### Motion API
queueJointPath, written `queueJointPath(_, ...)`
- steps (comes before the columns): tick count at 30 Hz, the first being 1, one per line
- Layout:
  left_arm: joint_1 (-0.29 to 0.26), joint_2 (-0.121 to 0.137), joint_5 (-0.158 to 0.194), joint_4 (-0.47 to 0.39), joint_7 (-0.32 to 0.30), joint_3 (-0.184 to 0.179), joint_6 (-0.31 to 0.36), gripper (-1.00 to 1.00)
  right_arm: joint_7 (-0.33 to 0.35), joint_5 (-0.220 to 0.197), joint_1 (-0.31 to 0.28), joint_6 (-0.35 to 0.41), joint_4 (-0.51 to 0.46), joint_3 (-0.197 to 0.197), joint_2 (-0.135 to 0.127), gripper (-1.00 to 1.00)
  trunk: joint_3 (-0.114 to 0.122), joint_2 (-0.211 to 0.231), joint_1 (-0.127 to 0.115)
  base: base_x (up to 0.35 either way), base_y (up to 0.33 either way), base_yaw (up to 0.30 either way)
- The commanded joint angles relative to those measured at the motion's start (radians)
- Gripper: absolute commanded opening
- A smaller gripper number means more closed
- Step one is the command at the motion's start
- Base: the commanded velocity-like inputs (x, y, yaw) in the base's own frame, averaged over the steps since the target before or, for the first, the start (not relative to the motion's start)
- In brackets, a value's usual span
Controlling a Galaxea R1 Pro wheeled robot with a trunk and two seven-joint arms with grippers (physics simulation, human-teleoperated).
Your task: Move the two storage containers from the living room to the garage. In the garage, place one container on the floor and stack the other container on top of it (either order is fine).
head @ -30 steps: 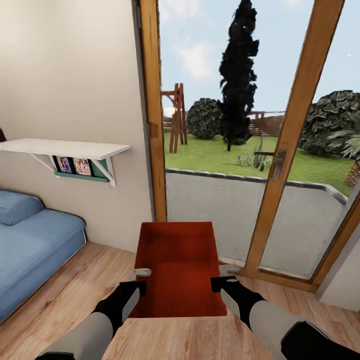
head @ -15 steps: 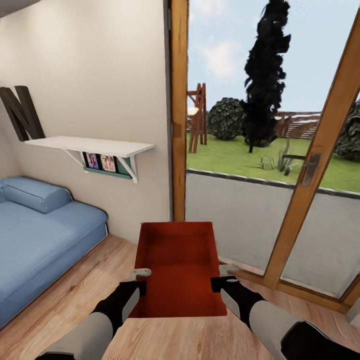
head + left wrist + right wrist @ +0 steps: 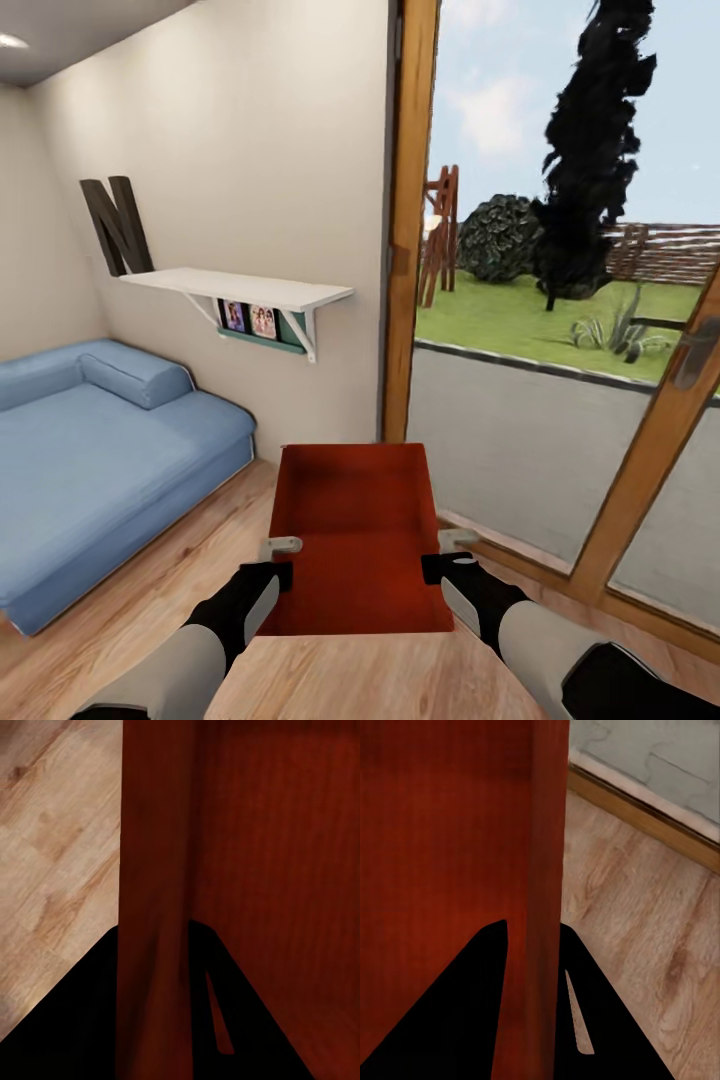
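Between both arms, a red bin [image 3: 355,535] is held out front above the wood floor [image 3: 130,610]. Left gripper [image 3: 280,570] is clamped on its left wall, one finger each side of the wall [image 3: 154,945]. Right gripper [image 3: 432,566] pinches the right wall [image 3: 536,907] likewise. Blue sofa [image 3: 90,450] at left, shelf [image 3: 240,287] on wall, glass door [image 3: 560,400] ahead.
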Motion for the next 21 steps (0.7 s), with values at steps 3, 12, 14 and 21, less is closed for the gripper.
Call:
queueJointPath(3, 0.000, 0.003, -0.008, 0.001, 0.010, 0.004, 0.009, -1.00, -0.007, 0.021, -0.001, -0.027, -0.004, -0.014, -0.005, -1.00, -0.002, -0.002, 0.001, 0.000, 0.000, 0.274)
queueJointPath(12, 0.000, 0.003, -0.008, 0.001, 0.010, 0.003, 0.009, -1.00, -0.007, 0.021, -0.002, -0.027, -0.004, -0.014, -0.005, -1.00, -0.002, -0.002, 0.001, 0.000, 0.000, 0.274)
queueJointPath(14, 0.000, 0.003, -0.008, 0.001, 0.010, 0.003, 0.009, -1.00, -0.007, 0.021, -0.001, -0.027, -0.004, -0.014, -0.005, -1.00, -0.002, -0.002, 0.001, 0.000, 0.000, 0.274)
queueJointPath(21, 0.000, 0.003, -0.008, 0.001, 0.010, 0.003, 0.009, -1.00, -0.007, 0.021, -0.002, -0.027, -0.004, -0.014, -0.005, -1.00, -0.002, -0.002, 0.001, 0.000, 0.000, 0.274)
